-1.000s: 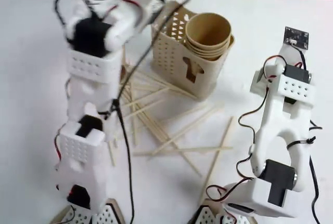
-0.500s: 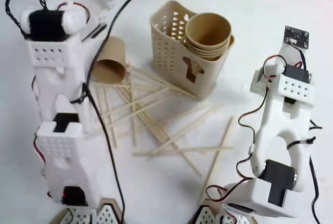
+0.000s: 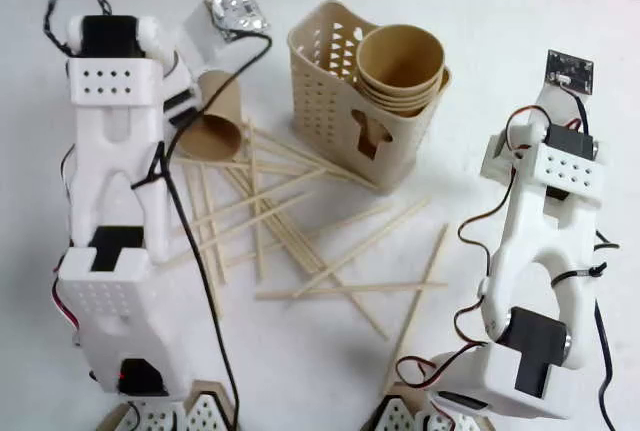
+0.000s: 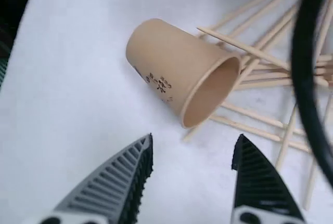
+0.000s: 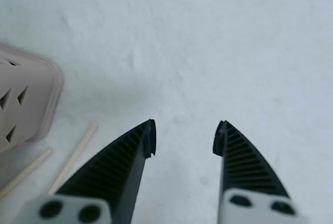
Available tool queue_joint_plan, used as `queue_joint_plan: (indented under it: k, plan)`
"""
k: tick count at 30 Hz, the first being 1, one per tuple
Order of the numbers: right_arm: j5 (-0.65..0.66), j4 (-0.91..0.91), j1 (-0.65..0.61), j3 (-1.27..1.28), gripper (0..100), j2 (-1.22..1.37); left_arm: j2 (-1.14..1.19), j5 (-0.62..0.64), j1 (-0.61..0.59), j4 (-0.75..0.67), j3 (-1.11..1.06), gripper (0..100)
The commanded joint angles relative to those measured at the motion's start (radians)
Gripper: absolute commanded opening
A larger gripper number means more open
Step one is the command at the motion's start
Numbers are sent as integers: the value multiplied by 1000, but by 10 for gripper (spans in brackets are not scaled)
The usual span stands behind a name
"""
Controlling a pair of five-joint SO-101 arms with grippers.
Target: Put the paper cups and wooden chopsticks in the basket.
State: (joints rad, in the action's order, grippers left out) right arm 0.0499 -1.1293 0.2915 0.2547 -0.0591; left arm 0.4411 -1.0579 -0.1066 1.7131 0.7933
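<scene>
The left fingers (image 4: 127, 180) stand apart over the desk (image 3: 500, 41), with nothing between them. The loose paper cup (image 4: 177, 70) lies on its side just beyond their tips. It is ahead of the gap rather than inside it, and no finger touches it. The cup's mouth is turned toward the scattered chopsticks (image 3: 300, 236), and its rim rests against or over a few of them, while its closed base points off over bare desk. Lying this way, the cup would probably roll if nudged, so the spread of the fingers looks meant to straddle its rounded wall before closing. The arm's black cable (image 4: 312, 78) hangs to one side of the fingers, across the sticks, and could drag on them. The right fingers (image 5: 122, 174) are also parted and hold nothing. They hang low over bare desk, with a corner of the basket (image 5: 28, 96) off to one side and a couple of stray sticks nearer that same finger. In the high view the basket stands upright with several stacked cups (image 3: 400, 56) nested at one end, so part of the job seems done. The open space beside that stack looks to be where the sticks would go. All the chopsticks lie crisscrossed on the desk between the two arms.
</scene>
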Motion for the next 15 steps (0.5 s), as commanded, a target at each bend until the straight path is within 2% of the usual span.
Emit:
queue_joint_plan:
  k: [1, 8, 15]
  plan:
    - [-2, 15, -7, -6, 191, -22, -65, -12, -27, -133, -100, 252]
    - [0, 15, -7, -6, 191, -22, -65, -11, -22, -325, -318, 246]
    - [0, 15, -7, -6, 191, -22, -67, 51, -21, -609, -531, 129]
